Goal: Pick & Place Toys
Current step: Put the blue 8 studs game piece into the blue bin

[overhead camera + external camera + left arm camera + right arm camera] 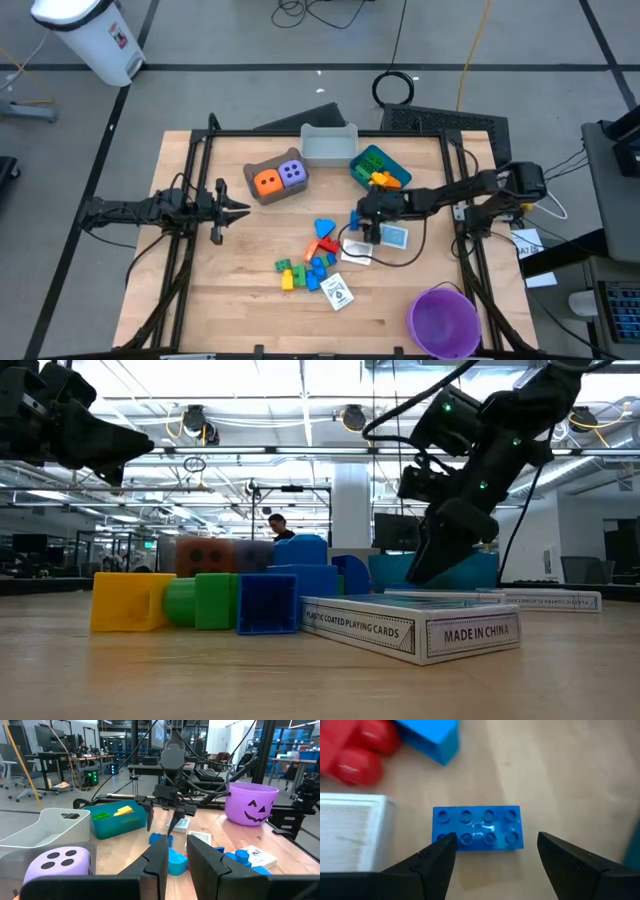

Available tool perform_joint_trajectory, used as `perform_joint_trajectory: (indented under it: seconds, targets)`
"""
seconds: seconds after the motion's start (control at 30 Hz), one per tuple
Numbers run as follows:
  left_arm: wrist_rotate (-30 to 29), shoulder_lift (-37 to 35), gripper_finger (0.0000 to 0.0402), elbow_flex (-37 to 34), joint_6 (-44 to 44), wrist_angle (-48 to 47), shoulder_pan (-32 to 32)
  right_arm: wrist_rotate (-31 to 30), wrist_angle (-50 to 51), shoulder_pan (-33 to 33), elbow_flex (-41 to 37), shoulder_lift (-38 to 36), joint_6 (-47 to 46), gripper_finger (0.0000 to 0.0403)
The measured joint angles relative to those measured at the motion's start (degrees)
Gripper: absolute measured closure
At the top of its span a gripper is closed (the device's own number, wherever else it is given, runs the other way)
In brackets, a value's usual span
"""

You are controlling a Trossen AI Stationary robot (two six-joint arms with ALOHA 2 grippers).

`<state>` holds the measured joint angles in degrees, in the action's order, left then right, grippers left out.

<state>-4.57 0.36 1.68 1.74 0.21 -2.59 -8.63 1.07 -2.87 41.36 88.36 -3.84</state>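
My right gripper (492, 852) hangs open, slanting down over a flat blue brick (477, 827) that lies studs up on the table, with one finger on either side of it. In the high view that gripper (360, 222) is right of centre. Red, blue, green and yellow bricks (305, 265) lie in a loose pile at the middle. An orange die (267, 182) and a purple die (292, 173) sit in the brown bin (252, 192). White card packs (340, 292) lie flat near the pile. My left gripper (240, 208) waits at the left, level, with a narrow gap and nothing in it.
A grey bin (328, 143) stands at the far middle. Beside it, a teal bin (352, 170) holds green and yellow bricks. A purple bowl (443, 320) sits at the near right corner. A red brick (355, 750) and a card pack (350, 835) lie close to the blue brick.
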Motion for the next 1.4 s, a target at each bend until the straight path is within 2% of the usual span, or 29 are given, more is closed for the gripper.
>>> perform_joint_trajectory:
  seconds: [0.17,0.37,0.63,0.8,0.93,1.23,1.4]
  targets:
    - [-0.01,0.0,0.0325,0.0,0.0,0.0,-0.02,-2.23,1.04,-0.05,-0.19,-3.73,-0.11,0.0133]
    - [0.01,0.0,0.0325,0.01,0.02,-0.04,-0.02,-1.33,-0.95,0.0,-0.14,-4.81,-7.51,0.0133]
    - [0.01,0.0,0.0325,0.01,0.0,-0.02,-0.02,-0.41,-3.14,1.82,-0.13,-0.48,-14.6,0.0133]
    - [0.01,0.0,0.0325,-0.01,0.0,-0.02,-0.02,-0.97,-3.71,2.64,-0.11,-0.31,-18.7,0.0133]
    - [0.01,0.0,0.0325,0.0,0.01,-0.02,-0.01,-3.29,-3.42,2.6,-0.11,-0.29,-19.56,0.0133]
    - [0.01,0.0,0.0325,-0.01,0.01,-0.02,0.0,-3.4,-3.58,2.89,-0.11,0.13,-21.22,0.0133]
    - [0.0,0.0,0.0325,0.0,0.01,-0.01,-0.01,-4.14,-8.67,4.32,-0.04,3.72,-20.06,0.0133]
